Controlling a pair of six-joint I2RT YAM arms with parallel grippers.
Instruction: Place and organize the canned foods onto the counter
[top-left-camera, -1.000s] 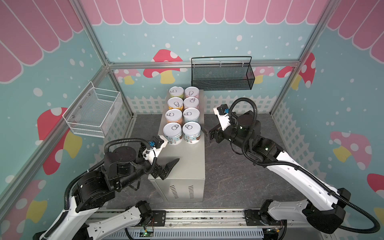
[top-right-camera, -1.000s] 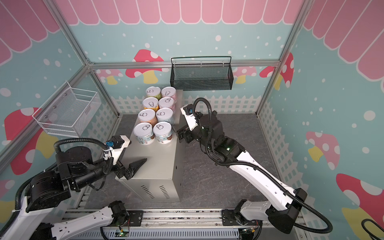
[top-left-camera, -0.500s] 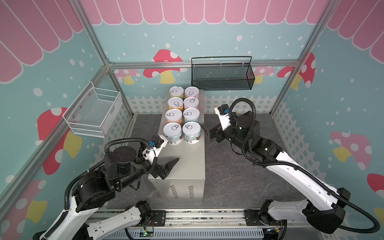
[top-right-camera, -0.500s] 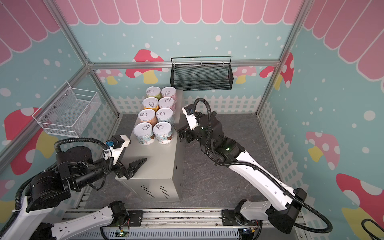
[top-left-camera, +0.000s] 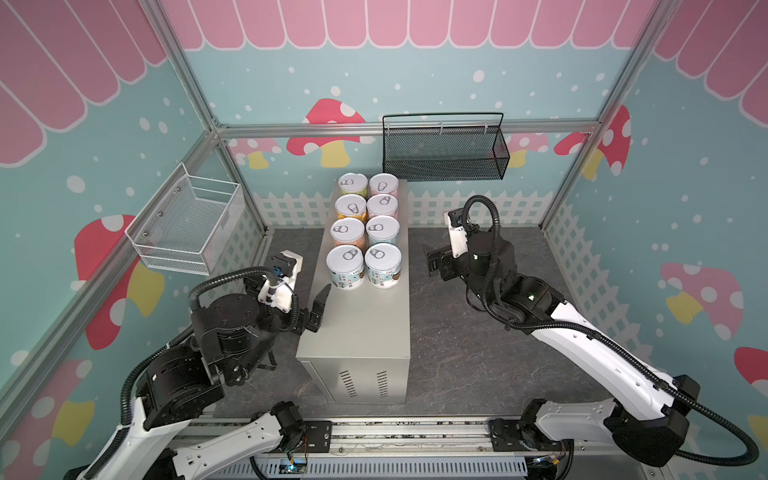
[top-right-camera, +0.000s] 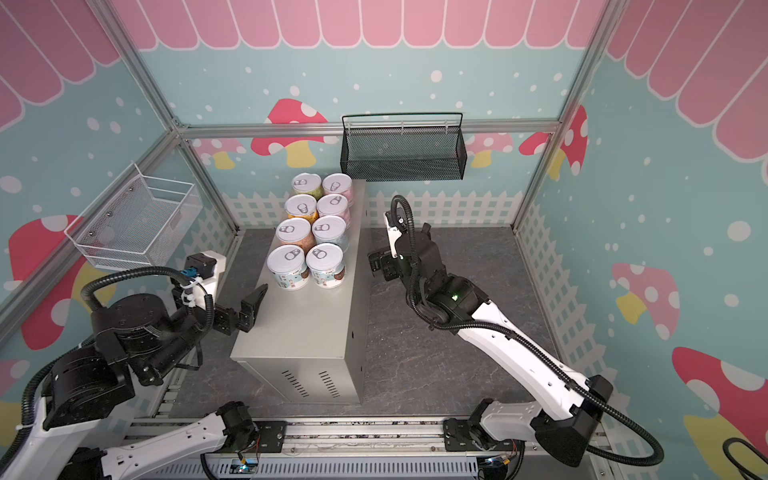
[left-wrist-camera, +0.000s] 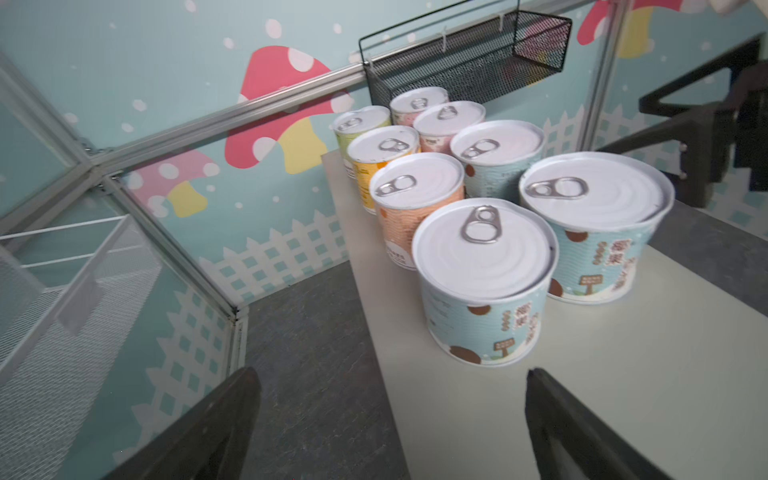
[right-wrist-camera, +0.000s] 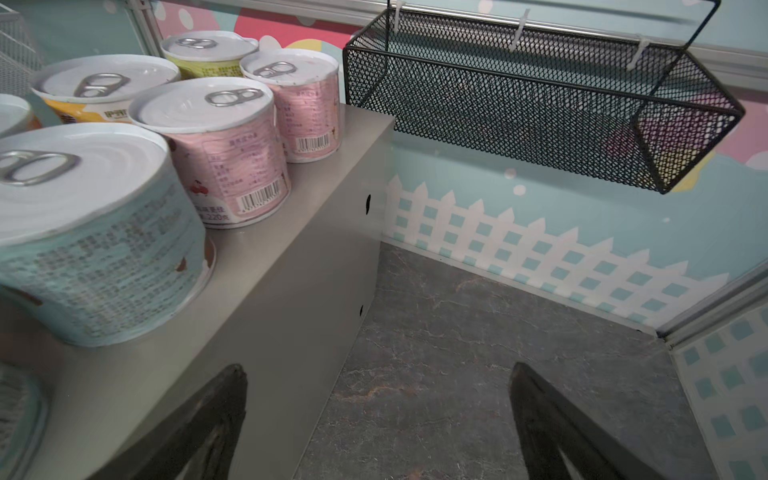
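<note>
Cans upright, two rows down the long counter; both arms' jaws wide apart.

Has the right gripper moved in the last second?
Yes. In both top views the right gripper has shifted slightly to the right, away from the right edge of the counter.

Near half of the counter bare; far half full of cans, black mesh basket perhaps close above.

Teal mushroom-print walls with pink scallops and a white fence border enclose a dark, seemingly stone-patterned floor.
</note>
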